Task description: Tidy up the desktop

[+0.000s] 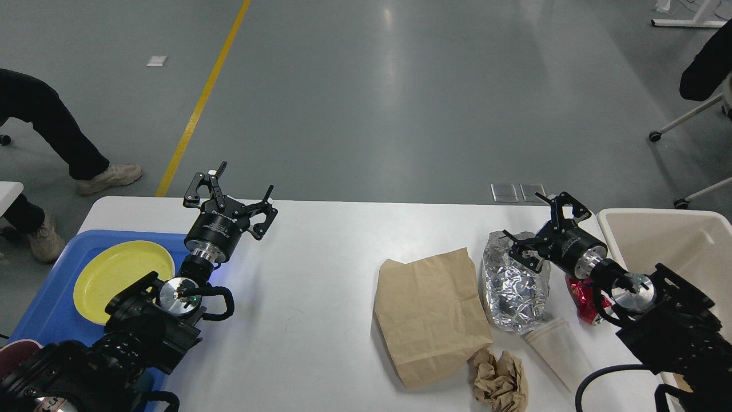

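The white desktop (320, 297) holds a flat brown paper bag (429, 312), a crumpled silver foil bag (512, 292), a white paper cup on its side (557, 349), a crumpled brown paper ball (500, 380) and a red wrapper (583, 297). My left gripper (243, 186) is open and empty above the desktop's far left edge. My right gripper (529, 220) is open and empty just above the top of the foil bag.
A blue tray (46, 309) with a yellow plate (120, 277) lies at the left. A beige bin (669, 240) stands at the right edge. A person's legs (51, 137) are on the floor at the far left. A chair base (680, 126) stands at the far right.
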You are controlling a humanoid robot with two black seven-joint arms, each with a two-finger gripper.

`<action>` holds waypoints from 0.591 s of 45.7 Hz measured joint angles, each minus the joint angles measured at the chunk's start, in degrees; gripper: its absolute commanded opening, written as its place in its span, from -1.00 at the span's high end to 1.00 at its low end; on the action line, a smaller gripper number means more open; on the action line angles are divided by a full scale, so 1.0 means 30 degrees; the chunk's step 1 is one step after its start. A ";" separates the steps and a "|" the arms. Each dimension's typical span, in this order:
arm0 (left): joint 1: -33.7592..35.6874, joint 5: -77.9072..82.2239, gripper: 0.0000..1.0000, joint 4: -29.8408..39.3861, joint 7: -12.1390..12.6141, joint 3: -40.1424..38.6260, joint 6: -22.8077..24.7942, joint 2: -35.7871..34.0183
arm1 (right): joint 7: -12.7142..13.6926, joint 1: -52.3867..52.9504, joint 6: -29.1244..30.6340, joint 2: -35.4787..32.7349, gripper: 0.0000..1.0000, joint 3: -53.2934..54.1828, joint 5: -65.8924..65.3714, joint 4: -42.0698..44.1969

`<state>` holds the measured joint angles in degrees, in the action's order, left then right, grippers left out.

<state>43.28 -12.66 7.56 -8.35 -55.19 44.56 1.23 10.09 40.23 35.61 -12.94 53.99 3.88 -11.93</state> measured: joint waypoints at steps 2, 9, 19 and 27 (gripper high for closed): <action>-0.0001 0.0000 -0.94 0.0000 0.0000 0.0000 0.0000 -0.0001 | 0.0003 0.0292 -0.0023 -0.0520 -1.00 0.0029 -0.0001 -0.0005; 0.0000 0.0000 -0.94 0.0000 0.0000 -0.0001 0.0000 -0.0003 | 0.0003 0.1595 -0.0088 -0.2922 -1.00 0.0138 0.0037 0.0075; 0.0000 0.0001 -0.94 0.0000 0.0000 0.0000 0.0000 -0.0002 | 0.0006 0.1820 -0.0094 -0.3219 -1.00 0.0108 0.0039 0.0080; 0.0001 0.0001 -0.94 0.0000 0.0000 0.0000 0.0000 -0.0001 | 0.0008 0.1490 -0.0094 -0.3093 -1.00 0.0051 0.0025 0.0080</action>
<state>43.28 -12.65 7.56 -8.35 -55.20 44.56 1.23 10.11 44.70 35.33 -22.22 54.14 3.95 -11.69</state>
